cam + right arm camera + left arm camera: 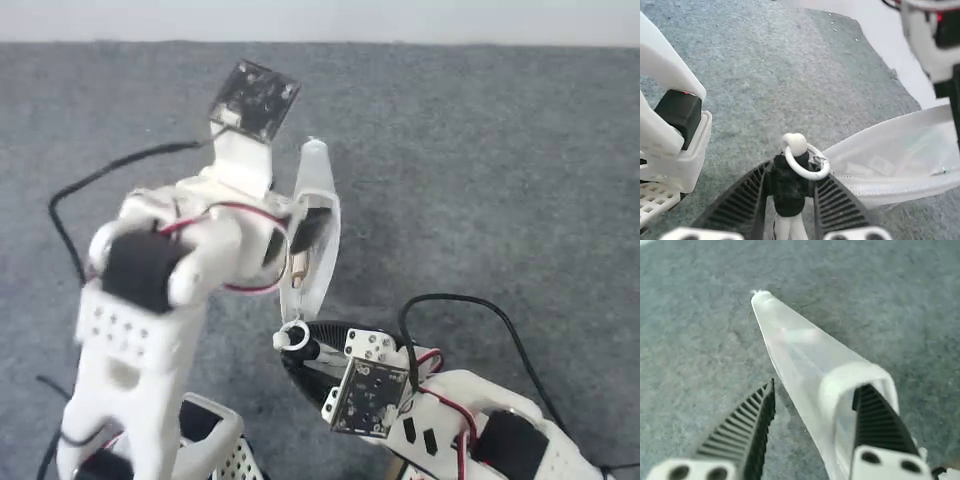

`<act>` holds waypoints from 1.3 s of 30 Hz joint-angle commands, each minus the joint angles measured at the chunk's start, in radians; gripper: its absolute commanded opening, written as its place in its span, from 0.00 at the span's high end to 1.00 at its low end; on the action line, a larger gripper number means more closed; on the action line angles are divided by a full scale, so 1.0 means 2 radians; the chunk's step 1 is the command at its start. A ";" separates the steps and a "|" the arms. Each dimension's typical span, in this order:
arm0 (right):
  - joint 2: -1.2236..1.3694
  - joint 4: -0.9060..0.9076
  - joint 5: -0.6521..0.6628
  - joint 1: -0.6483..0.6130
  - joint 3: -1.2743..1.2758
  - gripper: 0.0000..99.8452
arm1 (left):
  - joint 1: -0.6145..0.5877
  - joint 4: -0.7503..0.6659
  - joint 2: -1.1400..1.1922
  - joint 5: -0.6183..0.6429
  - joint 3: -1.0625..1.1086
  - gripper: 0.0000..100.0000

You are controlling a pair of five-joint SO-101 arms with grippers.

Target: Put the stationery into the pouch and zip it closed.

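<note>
- The pouch hangs in the middle of the high view, lifted off the grey table and stretched between my two arms.
- My left fingers are spread apart; the pouch lies over one of them and the other stands clear of it.
- My right fingers are closed on the black zipper pull, with its white ring just above them, at the pouch's lower end.
- Faint shapes show through the pouch wall, which I take for the stationery.
- The step in hand looks like zipping. I should draw the pull straight along the teeth and brace the far end, so the fabric stays taut and doesn't bunch.
- I can read no brand, label or writing.
</note>
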 commanded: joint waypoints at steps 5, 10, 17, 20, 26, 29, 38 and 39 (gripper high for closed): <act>-0.012 0.000 0.005 0.011 -0.025 0.99 | 0.005 0.015 -0.127 -0.031 -0.007 0.76; -0.012 -0.007 0.004 0.063 -0.032 0.99 | 0.005 0.024 -0.140 -0.032 -0.007 0.76; -0.012 -0.009 0.004 0.065 -0.040 0.99 | 0.002 -0.011 -0.139 -0.033 0.041 0.76; -0.012 -0.018 0.003 0.066 -0.040 0.99 | 0.001 -0.029 -0.143 -0.032 0.066 0.76; -0.007 -0.064 -0.002 0.068 -0.038 0.99 | 0.001 0.001 -0.167 -0.029 0.033 0.76; -0.006 -0.105 -0.051 0.090 -0.038 0.99 | 0.001 0.008 -0.192 -0.029 0.028 0.76; 0.089 -0.236 -0.131 0.161 -0.038 0.99 | -0.070 0.009 -0.234 -0.029 0.026 0.76; 0.111 -0.256 -0.137 0.165 -0.039 0.99 | -0.069 0.010 -0.237 -0.030 0.028 0.76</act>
